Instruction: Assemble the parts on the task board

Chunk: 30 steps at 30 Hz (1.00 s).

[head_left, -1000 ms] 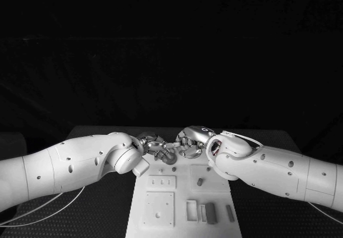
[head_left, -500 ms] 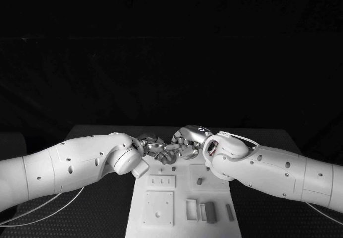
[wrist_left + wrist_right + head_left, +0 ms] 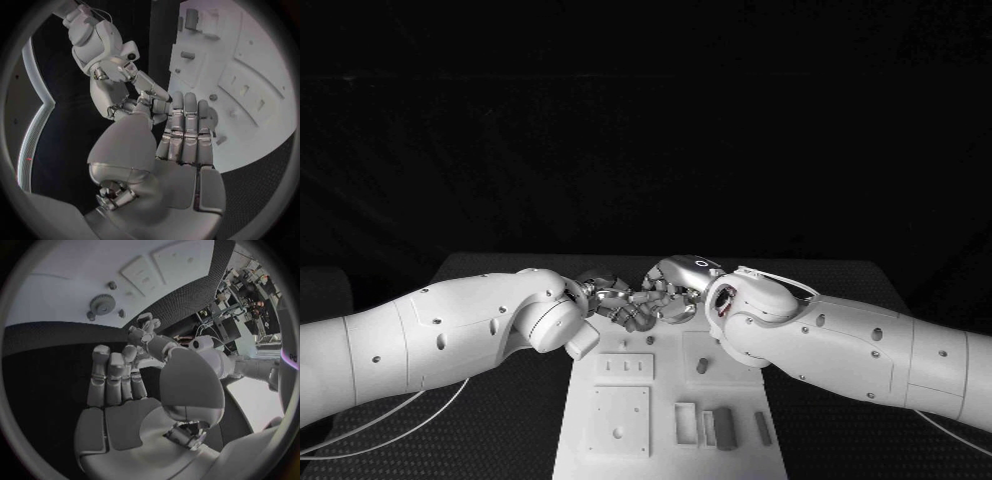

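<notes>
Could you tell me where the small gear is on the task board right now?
In the right wrist view the gear lies flat on the white task board, beside two small pegs and just beyond the right hand.

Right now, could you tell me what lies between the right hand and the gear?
In the right wrist view, two small pegs stand by the gear on that side; beyond them, bare board and black table reach the right hand.

Black table [image 3: 834, 400] — white task board [image 3: 625, 425] lying flat, centred.
</notes>
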Each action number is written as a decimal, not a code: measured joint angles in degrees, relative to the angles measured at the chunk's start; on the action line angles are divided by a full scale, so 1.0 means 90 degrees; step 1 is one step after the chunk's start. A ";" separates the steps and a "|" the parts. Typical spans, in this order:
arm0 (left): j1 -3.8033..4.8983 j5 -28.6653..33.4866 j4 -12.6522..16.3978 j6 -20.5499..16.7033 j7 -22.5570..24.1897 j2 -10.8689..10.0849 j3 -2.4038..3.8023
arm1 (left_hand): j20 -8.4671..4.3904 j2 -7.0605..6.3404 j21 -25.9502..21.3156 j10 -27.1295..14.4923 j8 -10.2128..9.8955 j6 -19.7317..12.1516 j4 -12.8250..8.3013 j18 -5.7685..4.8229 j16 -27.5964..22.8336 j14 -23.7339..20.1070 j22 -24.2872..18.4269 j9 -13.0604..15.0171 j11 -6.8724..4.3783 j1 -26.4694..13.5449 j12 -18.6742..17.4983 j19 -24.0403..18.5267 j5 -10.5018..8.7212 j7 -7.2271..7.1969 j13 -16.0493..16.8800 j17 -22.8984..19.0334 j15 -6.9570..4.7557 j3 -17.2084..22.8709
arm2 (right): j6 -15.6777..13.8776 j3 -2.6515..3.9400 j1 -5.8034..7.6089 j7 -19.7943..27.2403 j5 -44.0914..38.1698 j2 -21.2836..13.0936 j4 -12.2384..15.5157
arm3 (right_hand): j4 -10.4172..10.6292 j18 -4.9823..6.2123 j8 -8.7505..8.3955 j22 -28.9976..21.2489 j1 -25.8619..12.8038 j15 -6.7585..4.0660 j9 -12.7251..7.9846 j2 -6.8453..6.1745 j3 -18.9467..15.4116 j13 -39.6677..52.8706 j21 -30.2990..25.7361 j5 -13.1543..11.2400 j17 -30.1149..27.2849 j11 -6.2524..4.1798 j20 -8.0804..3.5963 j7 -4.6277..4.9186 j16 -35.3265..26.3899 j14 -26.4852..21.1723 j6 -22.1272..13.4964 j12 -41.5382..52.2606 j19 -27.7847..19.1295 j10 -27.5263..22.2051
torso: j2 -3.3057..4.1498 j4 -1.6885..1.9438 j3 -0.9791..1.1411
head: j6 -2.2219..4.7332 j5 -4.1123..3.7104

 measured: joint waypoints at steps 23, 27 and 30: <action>-0.0018 0.0129 -0.0004 0.0030 -0.0020 -0.0025 -0.0016 | 0.0056 0.0325 0.0192 -0.0122 -0.0126 0.0022 -0.0023 0.0000 0.0124 -0.0103 -0.0001 -0.0069 -0.0008 0.0979 -0.0032 -0.0194 0.0000 -0.0022 0.0225 -0.0156 0.0058 -0.0082 | -0.0011 0.0015 -0.0067 0.0006 0.0061 0.0077 -0.0077 | 0.0016 -0.0036 0.0037 0.0000 -0.0028 0.0011 0.0015 -0.0055 0.0016 0.0001 0.0000 0.0000 -0.0001 0.0022 0.0001 -0.0002 0.0000 0.0009 0.0002 0.0000 -0.0001 0.0022 | 0.0002 0.0004 0.0002 | -0.0030 0.0004; -0.0017 0.0144 -0.0003 0.0061 -0.0017 -0.0034 -0.0015 | 0.0057 0.0441 0.0193 -0.0133 -0.0149 0.0022 -0.0015 0.0001 0.0149 -0.0146 -0.0002 -0.0073 -0.0018 0.1214 -0.0056 -0.0239 0.0000 -0.0022 0.0259 -0.0186 0.0057 -0.0178 | -0.0010 0.0015 -0.0070 0.0012 0.0077 0.0076 -0.0080 | 0.0016 -0.0038 0.0037 0.0000 -0.0038 0.0011 0.0016 -0.0045 0.0016 0.0001 0.0000 0.0000 -0.0001 0.0022 0.0001 -0.0002 0.0000 0.0009 0.0002 0.0000 -0.0001 0.0022 | 0.0002 0.0002 0.0001 | -0.0032 0.0004; -0.0017 0.0156 -0.0002 0.0080 -0.0013 -0.0038 -0.0015 | 0.0079 0.0524 0.0224 -0.0156 -0.0151 0.0027 -0.0015 0.0000 0.0149 -0.0147 -0.0002 -0.0075 0.0004 0.1439 -0.0074 -0.0262 -0.0001 -0.0028 0.0272 -0.0213 0.0058 -0.0179 | -0.0009 0.0015 -0.0071 0.0016 0.0084 0.0074 -0.0081 | 0.0015 -0.0039 0.0037 0.0000 -0.0071 0.0012 0.0017 -0.0047 0.0015 0.0001 0.0000 0.0000 -0.0001 0.0022 0.0001 -0.0002 0.0000 0.0009 0.0002 0.0000 -0.0001 0.0022 | 0.0002 0.0001 0.0001 | -0.0034 0.0004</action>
